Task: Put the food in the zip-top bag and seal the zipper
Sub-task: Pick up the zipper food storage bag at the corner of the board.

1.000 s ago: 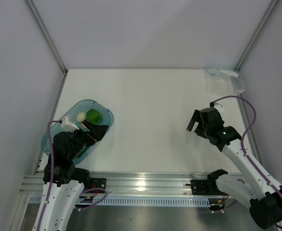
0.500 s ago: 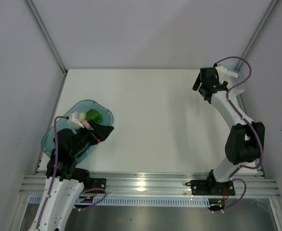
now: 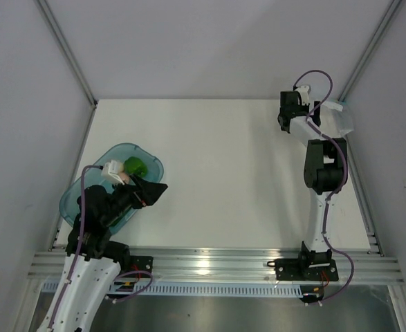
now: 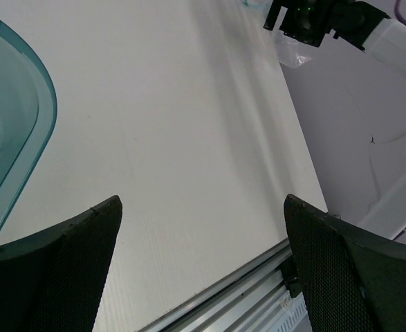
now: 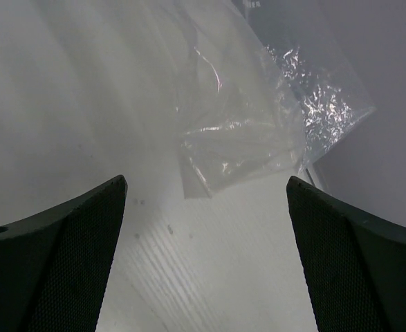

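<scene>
Zip-top bag (image 5: 258,131) comes first. Your right gripper (image 5: 206,181) hovers with its two dark fingers spread wide and nothing between them. The near corner of the clear, crinkled bag lies just ahead of that gap, in the centre of the right wrist view. From that corner the bag's long axis runs up and to the right of the frame. You cannot make out the teal zipper in this view. Seen from above, the right gripper (image 3: 288,116) sits at the upper right of the frame. The bag (image 3: 342,123) is just to its right, in the far corner of the table (image 3: 216,173). Your right arm is by far the nearer one to the bag. Your left gripper (image 3: 154,188) is at the lower left of the overhead frame, also spread and holding nothing. It sits just beside the blue tray (image 3: 120,147), where the green food (image 3: 135,166) rests. Bag and food lie well apart. The coming move looks like a right-hand pinch on that near corner, reaching forward and slightly rightward.
</scene>
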Controlling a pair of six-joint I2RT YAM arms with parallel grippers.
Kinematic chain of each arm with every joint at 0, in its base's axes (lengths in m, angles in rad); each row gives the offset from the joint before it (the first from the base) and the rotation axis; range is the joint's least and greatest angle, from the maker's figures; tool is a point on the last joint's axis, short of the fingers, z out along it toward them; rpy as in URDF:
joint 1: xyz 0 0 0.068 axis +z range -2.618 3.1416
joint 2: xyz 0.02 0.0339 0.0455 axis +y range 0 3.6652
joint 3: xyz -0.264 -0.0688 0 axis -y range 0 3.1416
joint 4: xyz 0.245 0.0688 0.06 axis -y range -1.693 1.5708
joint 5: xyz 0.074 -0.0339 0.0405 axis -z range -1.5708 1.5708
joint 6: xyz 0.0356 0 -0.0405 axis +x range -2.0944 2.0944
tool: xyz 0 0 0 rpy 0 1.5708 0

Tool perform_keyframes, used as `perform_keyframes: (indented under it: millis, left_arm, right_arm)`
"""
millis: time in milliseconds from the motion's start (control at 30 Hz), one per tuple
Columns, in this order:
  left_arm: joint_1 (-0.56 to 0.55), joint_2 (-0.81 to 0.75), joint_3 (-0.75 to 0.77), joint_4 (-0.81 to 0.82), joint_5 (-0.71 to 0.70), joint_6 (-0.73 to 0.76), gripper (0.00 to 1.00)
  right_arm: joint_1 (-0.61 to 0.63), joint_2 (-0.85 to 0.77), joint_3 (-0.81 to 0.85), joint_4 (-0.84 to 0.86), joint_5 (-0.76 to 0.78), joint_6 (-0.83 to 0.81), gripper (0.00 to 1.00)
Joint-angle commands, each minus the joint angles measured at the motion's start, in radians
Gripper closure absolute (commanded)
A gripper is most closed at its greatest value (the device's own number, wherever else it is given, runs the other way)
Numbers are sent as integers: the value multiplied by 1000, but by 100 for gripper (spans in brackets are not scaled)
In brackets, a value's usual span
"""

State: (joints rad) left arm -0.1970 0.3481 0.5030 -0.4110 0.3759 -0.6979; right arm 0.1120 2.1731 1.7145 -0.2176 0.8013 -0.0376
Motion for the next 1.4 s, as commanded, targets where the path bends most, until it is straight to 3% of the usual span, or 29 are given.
perform_keyframes:
  millis: [0, 233, 333, 433, 467, 567, 700, 833, 933, 1067, 1133, 1233, 1367]
  left_arm:
    - [-16, 9, -9, 50, 27, 14, 0]
    - [-19, 23, 5, 31, 9, 38, 0]
    - [-19, 31, 8, 41, 14, 35, 0]
    - [-19, 42, 2, 55, 32, 21, 1]
    - [-19, 43, 2, 60, 32, 17, 1]
    - [-19, 55, 2, 63, 35, 9, 1]
    - [-19, 75, -15, 99, 70, -18, 0]
    - [-19, 118, -32, 199, 208, -118, 1]
    - [-21, 131, 14, 135, 232, -83, 0]
    - [-21, 54, 78, 28, 152, 7, 0]
    - [-21, 28, 97, 8, 144, 34, 1]
    - [-19, 14, 111, -6, 187, 28, 12]
    - [-21, 17, 88, 35, 297, -20, 24]
  right_arm:
    - [-32, 59, 92, 121, 82, -120, 3]
    - [-58, 201, 180, 291, 171, -245, 7]
    - [-83, 240, 221, 256, 145, -226, 23]
    - [-103, 252, 247, 165, 122, -179, 65]
    - [-101, 237, 241, 149, 112, -142, 87]
    - [-66, 148, 194, 100, 67, -50, 99]
    - [44, -85, 56, -21, -16, 157, 100]
    - [216, -378, -179, -97, -167, 341, 100]
    - [299, -594, -366, -123, -348, 371, 100]
    - [388, -866, -597, -125, -604, 346, 100]
    - [379, -1047, -764, -73, -842, 369, 100]
    - [365, -1252, -947, 15, -1124, 413, 100]
    - [382, -1418, -1095, 98, -1367, 475, 100]
